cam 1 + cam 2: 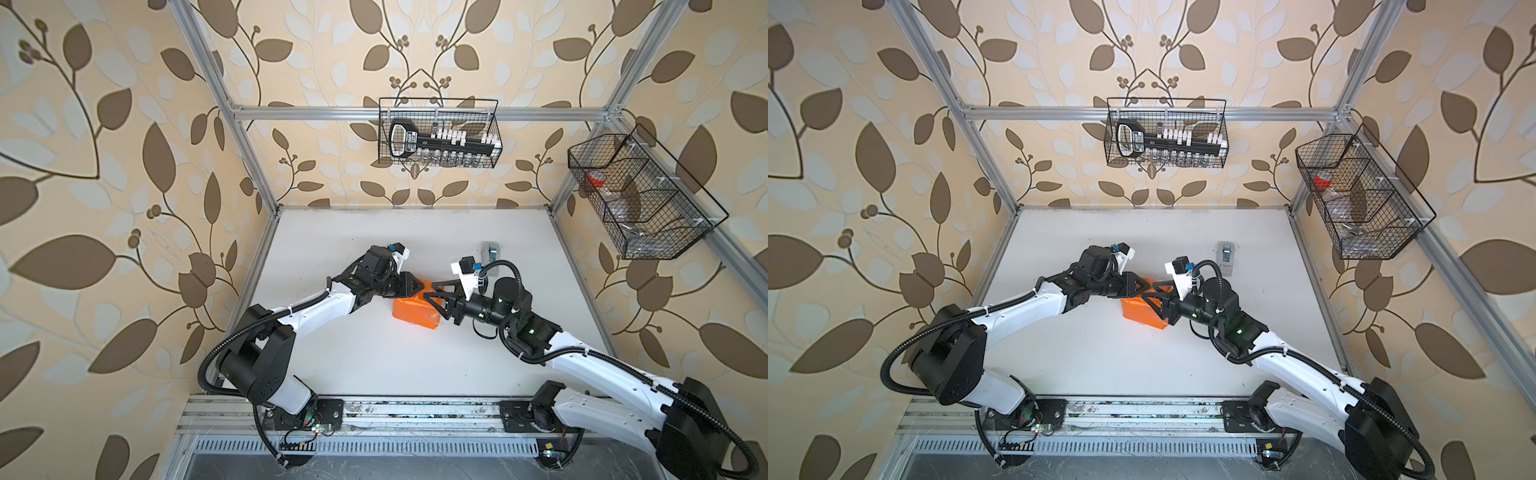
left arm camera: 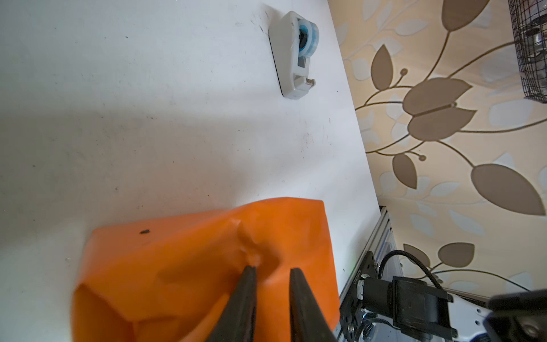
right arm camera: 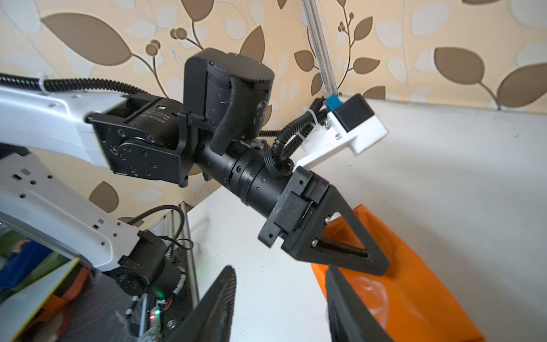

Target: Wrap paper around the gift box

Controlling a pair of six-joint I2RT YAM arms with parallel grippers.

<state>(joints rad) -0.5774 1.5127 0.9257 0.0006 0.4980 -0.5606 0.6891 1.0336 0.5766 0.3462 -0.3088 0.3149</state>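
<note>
Showing orange paper already folded round the box into a blocky parcel, hiding the box completely in every view. Sitting near the middle of the white bench, slightly toward the back, with one end looking creased and not yet flat in the left wrist view. Pressing down on the parcel's top from the left with the left fingers, held narrowly apart, tips touching the paper beside a small pucker, clamping nothing visible. Reaching in from the right with the right fingers, held wide apart, keeping both of them clear of the parcel, gripping nothing. Bringing both sets of fingers almost tip to tip over the parcel in both top views. Leaving a grey-white tape dispenser apart from the parcel, toward the back right of the bench, untouched.

Judging the step in hand: closing and flattening an end flap, with the main wrap seemingly done. Pinning the top with the left side while holding the right clear of the parcel. Calling next, probably, for folding the loose end paper flat against the box, keeping the left pressure steady against springing open, then fetching tape to fix it. Risking a tear if pushing hard on thin paper.
</note>
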